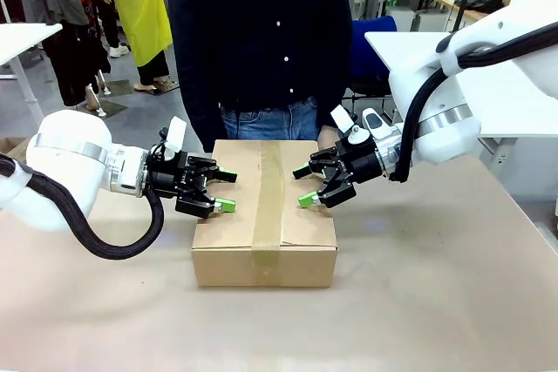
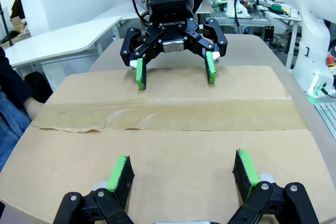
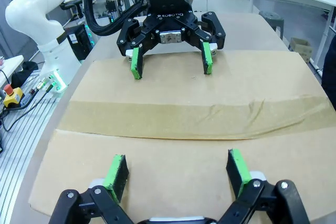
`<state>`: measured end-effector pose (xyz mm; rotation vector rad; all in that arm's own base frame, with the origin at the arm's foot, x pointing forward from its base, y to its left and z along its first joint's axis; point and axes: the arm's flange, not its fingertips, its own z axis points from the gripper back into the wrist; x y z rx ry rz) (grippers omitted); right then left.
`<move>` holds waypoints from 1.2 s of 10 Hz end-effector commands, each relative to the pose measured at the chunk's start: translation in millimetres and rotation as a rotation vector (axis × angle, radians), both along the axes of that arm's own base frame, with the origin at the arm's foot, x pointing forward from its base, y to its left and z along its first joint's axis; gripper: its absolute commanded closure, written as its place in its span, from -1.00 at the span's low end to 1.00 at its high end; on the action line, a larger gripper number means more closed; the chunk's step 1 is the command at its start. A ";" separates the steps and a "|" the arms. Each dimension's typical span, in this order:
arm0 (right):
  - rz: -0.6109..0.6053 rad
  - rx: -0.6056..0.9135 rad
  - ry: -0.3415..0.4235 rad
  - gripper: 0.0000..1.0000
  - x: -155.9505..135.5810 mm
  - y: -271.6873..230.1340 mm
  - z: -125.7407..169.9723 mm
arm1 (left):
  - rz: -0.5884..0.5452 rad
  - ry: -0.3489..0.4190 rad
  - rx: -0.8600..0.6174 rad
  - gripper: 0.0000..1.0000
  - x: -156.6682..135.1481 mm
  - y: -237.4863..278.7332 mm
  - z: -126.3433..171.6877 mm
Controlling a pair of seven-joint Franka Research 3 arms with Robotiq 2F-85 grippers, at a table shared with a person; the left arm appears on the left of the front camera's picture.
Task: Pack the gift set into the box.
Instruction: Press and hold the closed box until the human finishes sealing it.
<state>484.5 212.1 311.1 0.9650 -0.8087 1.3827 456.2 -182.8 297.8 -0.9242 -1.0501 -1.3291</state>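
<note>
**Sealed carton between two spread grippers**

The left gripper [image 1: 225, 189] comes in from the left and hangs over the left part of the box's top, its green-padded fingers [image 2: 122, 174] spread wide and holding nothing. In the left wrist view both pads sit low over the bare cardboard, though contact cannot be told.

The box [image 1: 264, 215] stands at the middle of the table [image 1: 436, 302], a plain brown carton with its flaps closed. A strip of brown packing tape [image 1: 268, 198] runs from the far edge across the top and down the near face. The gift set is nowhere to be seen; the closed flaps hide whatever lies inside.

Behind the far edge stands a person [image 1: 261, 41] in a dark buttoned shirt and jeans, close against the table.

The right gripper [image 1: 302, 186] reaches in from the right over the right part of the top, facing the left one across the tape. Its fingers [image 3: 239, 169] are likewise parted and hold nothing.
</note>
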 end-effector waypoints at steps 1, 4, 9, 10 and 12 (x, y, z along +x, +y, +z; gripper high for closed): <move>0.000 0.000 0.000 -1.00 0.0 0.0 0.0 | -0.006 -0.004 -0.005 -1.00 -1.8 2.2 -2.0; -0.124 0.167 0.097 -1.00 -61.3 -120.0 102.3 | 0.106 0.071 -0.098 -1.00 -44.4 119.5 52.2; -0.468 0.447 0.343 -1.00 -162.8 -289.6 16.2 | 0.344 0.088 -0.678 -1.00 -113.9 312.1 15.3; -0.562 0.374 0.365 -1.00 -152.7 -280.9 1.0 | 0.218 0.110 -0.469 -1.00 -107.1 272.6 52.7; -0.422 0.419 0.289 -1.00 -142.9 -298.4 49.4 | 0.218 0.110 -0.469 -1.00 -107.1 272.6 52.7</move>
